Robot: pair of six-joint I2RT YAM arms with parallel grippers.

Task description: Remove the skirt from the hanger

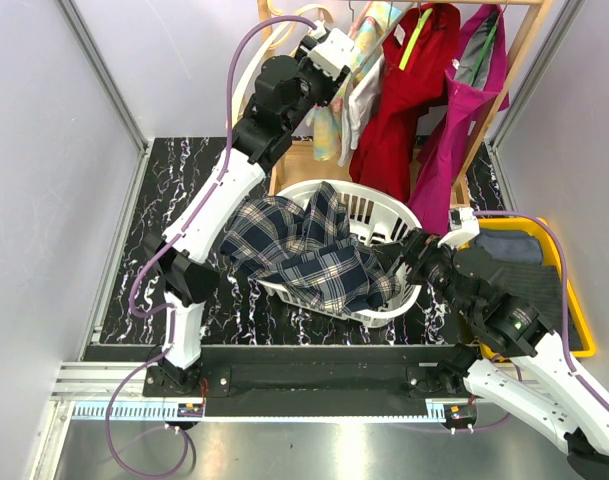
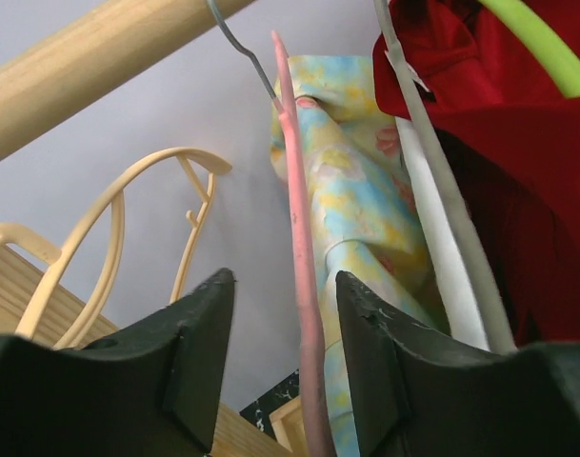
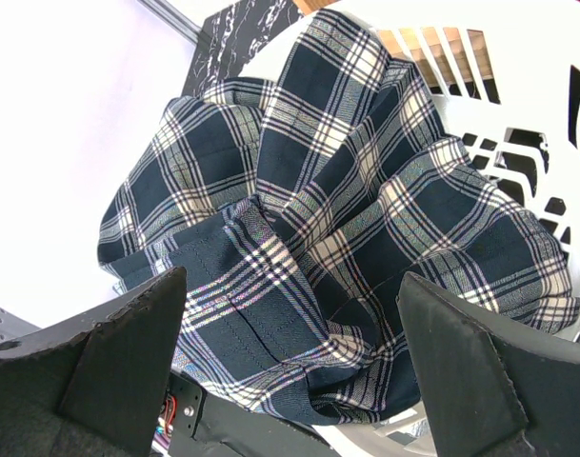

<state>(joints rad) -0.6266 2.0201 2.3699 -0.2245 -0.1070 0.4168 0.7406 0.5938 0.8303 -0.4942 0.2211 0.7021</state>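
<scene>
Skirt (image 1: 314, 255) lay heaped over the basket (image 1: 334, 187), soft and floppy, likely best pinched at a thick fold. At the basket's edge the right gripper (image 3: 291, 286) hovered wide apart; the left gripper (image 2: 288, 281), high behind the basket, stood apart astride a pink hanger (image 2: 291, 171).

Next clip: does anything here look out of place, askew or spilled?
Only the plaid skirt: it lies bunched across the white laundry basket, with folds spilling over the rim toward the left arm and the near edge rather than sitting inside. Nothing looks damaged.
</scene>
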